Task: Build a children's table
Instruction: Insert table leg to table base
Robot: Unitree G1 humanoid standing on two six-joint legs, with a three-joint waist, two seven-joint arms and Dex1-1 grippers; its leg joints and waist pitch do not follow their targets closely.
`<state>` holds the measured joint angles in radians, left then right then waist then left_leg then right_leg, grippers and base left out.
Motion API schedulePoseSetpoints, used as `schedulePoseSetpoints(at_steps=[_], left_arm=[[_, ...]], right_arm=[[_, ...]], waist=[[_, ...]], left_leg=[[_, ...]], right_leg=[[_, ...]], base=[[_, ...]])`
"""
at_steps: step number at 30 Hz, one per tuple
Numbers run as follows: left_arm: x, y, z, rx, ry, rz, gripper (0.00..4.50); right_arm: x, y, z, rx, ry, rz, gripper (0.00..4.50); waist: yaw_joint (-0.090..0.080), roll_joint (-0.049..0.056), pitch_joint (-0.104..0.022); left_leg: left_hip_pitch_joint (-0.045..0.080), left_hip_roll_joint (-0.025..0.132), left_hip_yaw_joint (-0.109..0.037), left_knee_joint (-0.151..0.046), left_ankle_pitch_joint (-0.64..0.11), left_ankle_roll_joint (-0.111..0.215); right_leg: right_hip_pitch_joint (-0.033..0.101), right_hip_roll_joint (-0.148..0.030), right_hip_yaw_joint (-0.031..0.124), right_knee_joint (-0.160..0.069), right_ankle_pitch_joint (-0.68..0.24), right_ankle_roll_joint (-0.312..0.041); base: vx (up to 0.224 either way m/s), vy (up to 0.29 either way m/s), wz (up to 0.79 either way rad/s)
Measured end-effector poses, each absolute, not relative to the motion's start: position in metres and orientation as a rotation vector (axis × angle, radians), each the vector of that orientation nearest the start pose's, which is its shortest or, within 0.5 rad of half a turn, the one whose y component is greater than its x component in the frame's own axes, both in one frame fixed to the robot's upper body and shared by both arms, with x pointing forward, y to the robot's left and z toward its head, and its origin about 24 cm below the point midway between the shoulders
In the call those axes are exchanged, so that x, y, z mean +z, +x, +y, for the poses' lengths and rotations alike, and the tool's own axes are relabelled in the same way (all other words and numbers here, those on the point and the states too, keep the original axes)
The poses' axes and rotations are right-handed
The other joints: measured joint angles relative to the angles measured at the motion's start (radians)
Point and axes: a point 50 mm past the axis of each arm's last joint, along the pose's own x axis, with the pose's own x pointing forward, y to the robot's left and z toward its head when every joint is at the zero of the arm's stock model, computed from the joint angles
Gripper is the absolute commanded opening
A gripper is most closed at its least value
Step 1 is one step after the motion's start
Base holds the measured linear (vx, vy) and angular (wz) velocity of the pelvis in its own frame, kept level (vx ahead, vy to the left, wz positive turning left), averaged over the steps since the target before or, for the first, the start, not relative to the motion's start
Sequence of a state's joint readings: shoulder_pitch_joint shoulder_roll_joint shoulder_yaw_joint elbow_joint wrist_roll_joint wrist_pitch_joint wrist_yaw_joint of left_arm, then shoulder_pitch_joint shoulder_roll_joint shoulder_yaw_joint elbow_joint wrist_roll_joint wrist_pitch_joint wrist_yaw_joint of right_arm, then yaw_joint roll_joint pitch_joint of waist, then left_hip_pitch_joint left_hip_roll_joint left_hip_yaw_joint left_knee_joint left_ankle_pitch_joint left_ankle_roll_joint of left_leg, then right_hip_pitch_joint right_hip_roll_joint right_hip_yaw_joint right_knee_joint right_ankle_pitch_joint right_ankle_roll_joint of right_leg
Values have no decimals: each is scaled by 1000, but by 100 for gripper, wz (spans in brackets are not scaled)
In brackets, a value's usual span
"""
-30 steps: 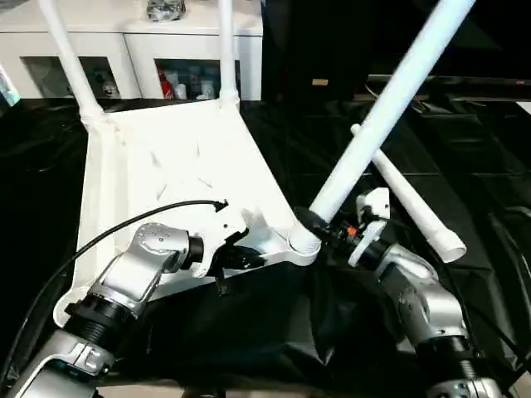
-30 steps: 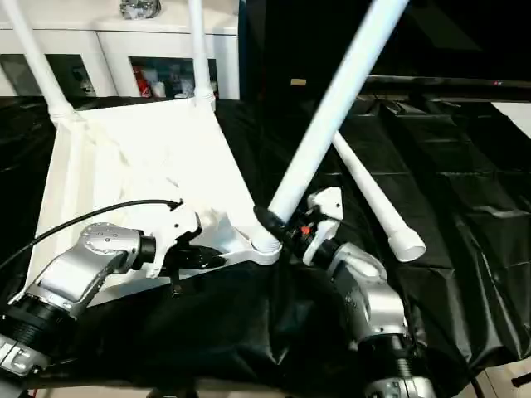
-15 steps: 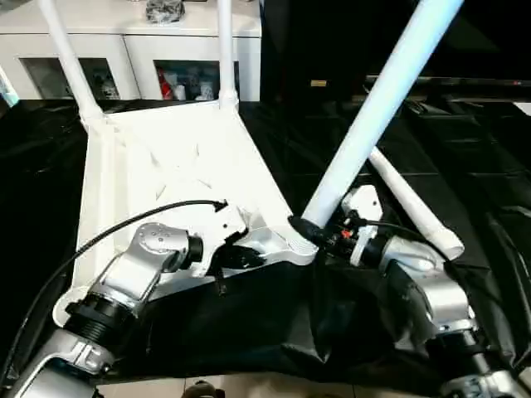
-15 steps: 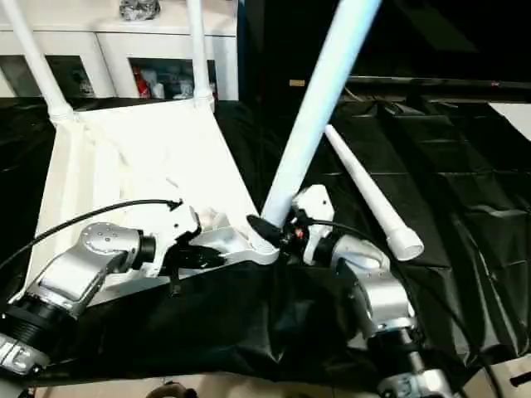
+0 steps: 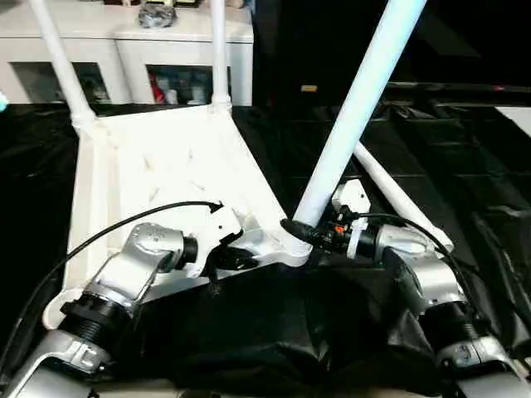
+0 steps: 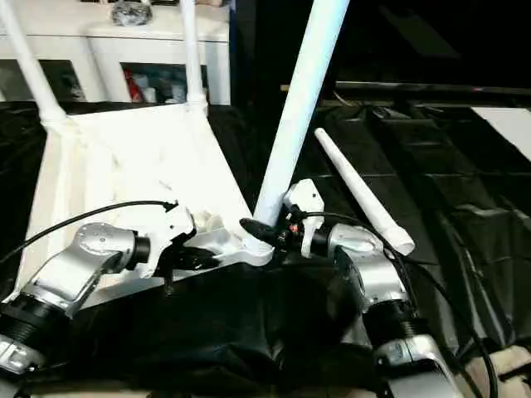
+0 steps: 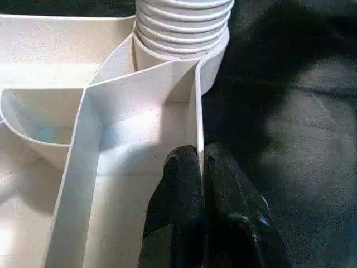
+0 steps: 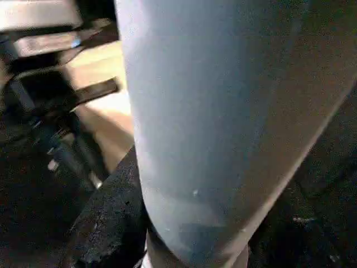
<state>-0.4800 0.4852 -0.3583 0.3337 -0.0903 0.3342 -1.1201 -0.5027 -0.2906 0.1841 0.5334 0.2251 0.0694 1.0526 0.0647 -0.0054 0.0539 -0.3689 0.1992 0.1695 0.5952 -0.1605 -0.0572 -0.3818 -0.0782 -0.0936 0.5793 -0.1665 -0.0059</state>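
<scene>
From the head camera I see the table top (image 5: pixel 158 174) lying upside down on the black sheet (image 5: pixel 465 157), ribbed side up. Two legs (image 5: pixel 56 62) stand upright in the far corner sockets, so I count those as fitted. A third leg (image 5: pixel 353 116) leans out of the near right corner socket (image 5: pixel 292 246), and my right gripper (image 5: pixel 309 235) is clamped around its base just above the socket. I judge it is entered but not yet seated straight. The fourth leg (image 5: pixel 398 199) lies loose on the sheet, just beyond my right forearm. My left gripper (image 5: pixel 235 259) is at the near edge of the top, steadying it. My count is one top and four legs: two in, one going in, one waiting. The near left corner shows to the left of my left arm, with no leg standing in it.

In the left wrist camera, my left fingers (image 7: pixel 184 184) are pressed together, pinching a thin upright rib (image 7: pixel 196 106) of the top. The third leg's ribbed end sits in the socket just ahead.

In the right wrist camera, the third leg (image 8: pixel 223 111) runs close in front of the lens, with a black finger (image 8: pixel 106 223) against its side.
</scene>
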Motion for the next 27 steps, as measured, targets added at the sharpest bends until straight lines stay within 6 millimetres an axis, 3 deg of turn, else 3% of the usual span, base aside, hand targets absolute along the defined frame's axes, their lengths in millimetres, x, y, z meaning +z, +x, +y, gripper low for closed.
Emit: schedulePoseSetpoints(at_steps=[9,17,27], left_arm=[[52,293,147,-1299,368,560,0],[56,291,147,-1306,390,550,0],[57,290,148,-1335,393,552,0]], right_arm=[[56,310,-119,1262,-89,222,188],[64,309,-118,1283,-104,236,188],[68,309,-118,1340,-122,245,188]], waist=[[6,-3,-1],[25,-5,1],[28,-5,1]], left_leg=[[0,-1,1,-4,0,0],[-1,-1,3,-11,0,0],[-1,-1,3,-14,0,-1]], right_leg=[[5,-1,1,0,0,-1],[0,-1,1,2,1,-2],[0,-1,2,5,2,-3]], base=[[0,0,0],[0,0,0],[0,0,0]])
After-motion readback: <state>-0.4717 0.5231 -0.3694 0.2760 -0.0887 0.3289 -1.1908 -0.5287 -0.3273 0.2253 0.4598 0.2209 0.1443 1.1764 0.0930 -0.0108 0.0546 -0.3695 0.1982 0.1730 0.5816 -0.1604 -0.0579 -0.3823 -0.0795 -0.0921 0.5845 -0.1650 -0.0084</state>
